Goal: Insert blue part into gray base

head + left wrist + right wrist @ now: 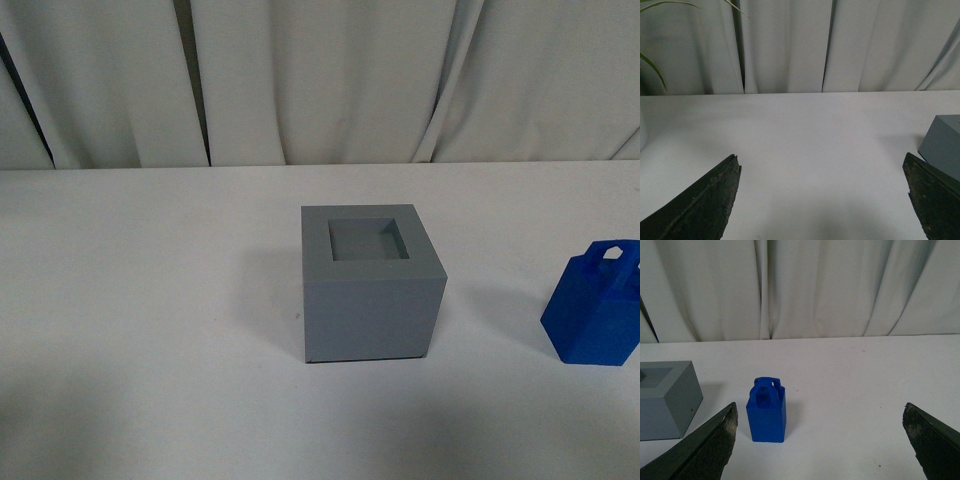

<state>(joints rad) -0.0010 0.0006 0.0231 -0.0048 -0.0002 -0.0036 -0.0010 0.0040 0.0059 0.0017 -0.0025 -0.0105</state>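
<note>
The gray base (370, 285) stands in the middle of the white table, its square socket facing up and empty. The blue part (597, 308) stands upright at the right edge of the front view, apart from the base, loop handle on top. Neither arm shows in the front view. In the right wrist view the blue part (767, 411) stands ahead of my open right gripper (820, 412), near one finger, with the gray base (665, 397) beside it. My left gripper (822, 162) is open over bare table, the base's corner (944, 145) just beyond one finger.
White curtains (330, 80) hang behind the table's far edge. A green plant leaf (652, 70) shows at one side of the left wrist view. The white table (150, 300) spreads on all sides of the base.
</note>
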